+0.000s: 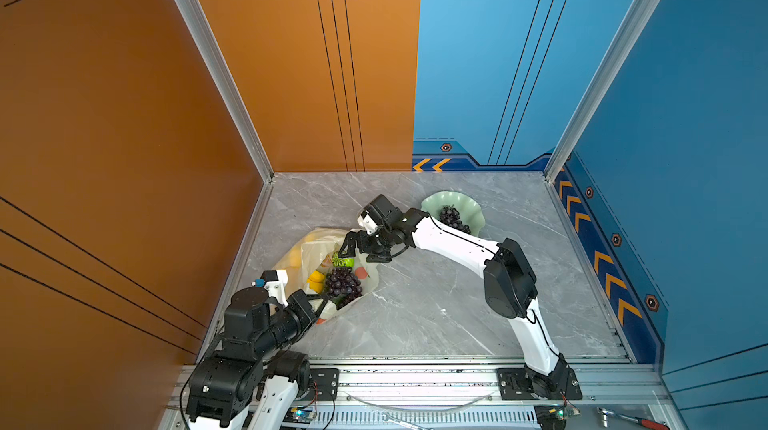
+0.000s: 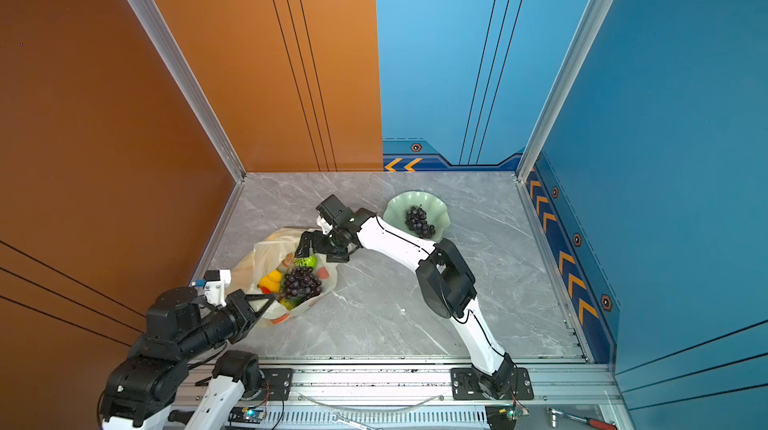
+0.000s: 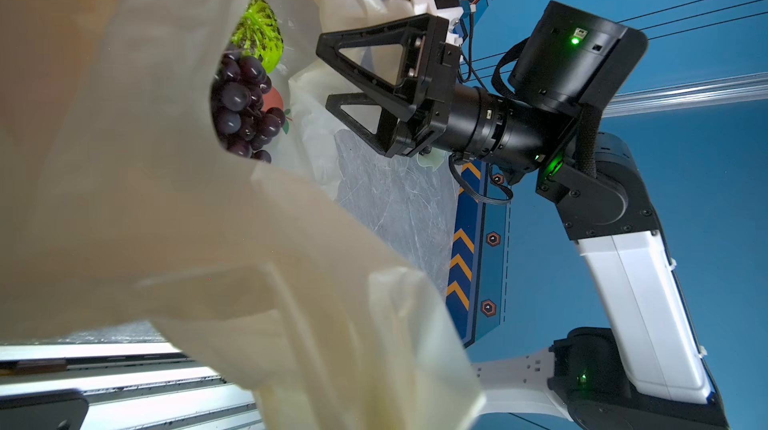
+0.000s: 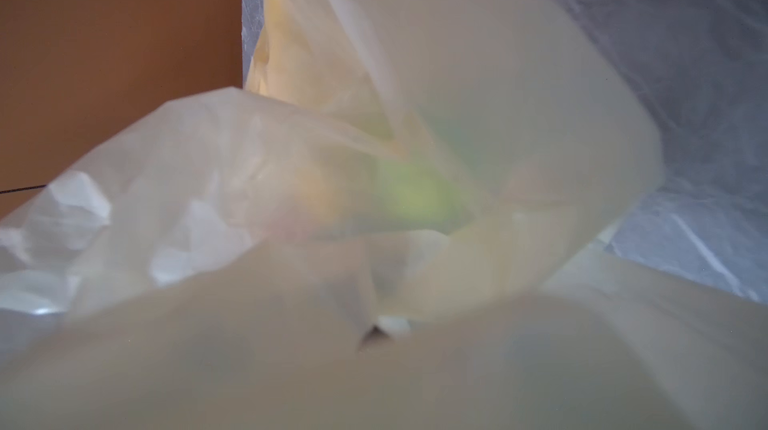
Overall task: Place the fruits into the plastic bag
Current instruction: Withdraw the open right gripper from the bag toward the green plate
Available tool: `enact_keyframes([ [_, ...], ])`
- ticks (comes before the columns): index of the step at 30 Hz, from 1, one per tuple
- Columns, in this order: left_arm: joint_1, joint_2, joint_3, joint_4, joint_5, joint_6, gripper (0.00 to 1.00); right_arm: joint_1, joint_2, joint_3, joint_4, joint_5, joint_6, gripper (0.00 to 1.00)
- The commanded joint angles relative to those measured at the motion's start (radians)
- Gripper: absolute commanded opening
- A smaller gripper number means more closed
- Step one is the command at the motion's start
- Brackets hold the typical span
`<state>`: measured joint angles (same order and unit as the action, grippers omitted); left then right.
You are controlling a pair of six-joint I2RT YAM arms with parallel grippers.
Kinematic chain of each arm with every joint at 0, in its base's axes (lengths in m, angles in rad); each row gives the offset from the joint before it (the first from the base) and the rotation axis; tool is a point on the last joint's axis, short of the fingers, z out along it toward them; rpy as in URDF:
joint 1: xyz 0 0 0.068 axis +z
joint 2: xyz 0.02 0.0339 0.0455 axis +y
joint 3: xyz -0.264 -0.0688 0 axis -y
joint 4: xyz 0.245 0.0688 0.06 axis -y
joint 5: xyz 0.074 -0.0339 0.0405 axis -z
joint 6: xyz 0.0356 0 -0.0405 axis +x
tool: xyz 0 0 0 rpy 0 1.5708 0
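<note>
Table point(image 1: 436, 315): grey marble slab that bears every item. Bag point(image 1: 291, 251): crumpled cream film lying at the table's left side, near the left wall. Its mouth gapes upward and toward the dish, and its long axis seems to run from near left to far right, though folds blur this. It is judged very light, limp, slippery and easily torn, so it is best taken at the rim or a loop handle, never by the loaded belly. Dish point(image 1: 432, 201): pale green with a wavy rim, far centre-right, well apart from the bag. Left gripper point(image 1: 325, 303): jaws together, apparently pinching the bag's near rim film and holding it raised. Right gripper point(image 3: 324, 70): jaws wide apart and empty, poised at the bag's far rim; whether it touches the film cannot be told. Bagged grapes point(image 1: 343, 282): dark purple bunch, uppermost inside the mouth. Loose grapes point(image 1: 454, 218): second bunch, in the dish, the one fruit seen outside the bag. Its long axis slants from far left to near right, with the stem end seemingly toward the back wall. It is judged light, knobbly, glossy and apt to slip, so grip it across the thick middle. Ball point(image 1: 343, 260): green and patterned, in the bag, just beside the bagged grapes. Yellow fruit point(image 1: 316, 280): in the bag, left of the bagged grapes.
</note>
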<state>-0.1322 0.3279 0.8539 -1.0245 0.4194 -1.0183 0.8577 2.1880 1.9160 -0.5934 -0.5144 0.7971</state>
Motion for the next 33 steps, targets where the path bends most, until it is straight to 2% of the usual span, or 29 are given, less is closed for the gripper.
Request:
enact_keyframes([
  [1, -0.003, -0.015, -0.013, -0.017, -0.01, -0.002, 0.0, -0.028, -0.039, -0.013, -0.04, 0.039, -0.033, 1.0],
  [8, -0.004, -0.019, -0.022, -0.018, -0.008, -0.006, 0.0, -0.096, -0.072, 0.035, -0.04, 0.033, -0.042, 1.0],
  [16, -0.004, -0.009, -0.023, -0.016, -0.013, -0.002, 0.0, -0.127, -0.108, 0.086, -0.021, -0.126, -0.024, 1.0],
  [23, -0.003, 0.009, -0.014, -0.016, -0.012, 0.012, 0.0, -0.122, -0.193, 0.036, 0.1, -0.294, 0.097, 1.0],
  [26, -0.003, 0.017, -0.011, -0.015, -0.013, 0.018, 0.0, -0.12, -0.237, 0.002, 0.136, -0.301, 0.128, 1.0],
  [33, -0.003, 0.024, -0.012, -0.001, -0.01, 0.023, 0.0, -0.134, -0.366, -0.053, 0.136, -0.215, 0.116, 1.0],
])
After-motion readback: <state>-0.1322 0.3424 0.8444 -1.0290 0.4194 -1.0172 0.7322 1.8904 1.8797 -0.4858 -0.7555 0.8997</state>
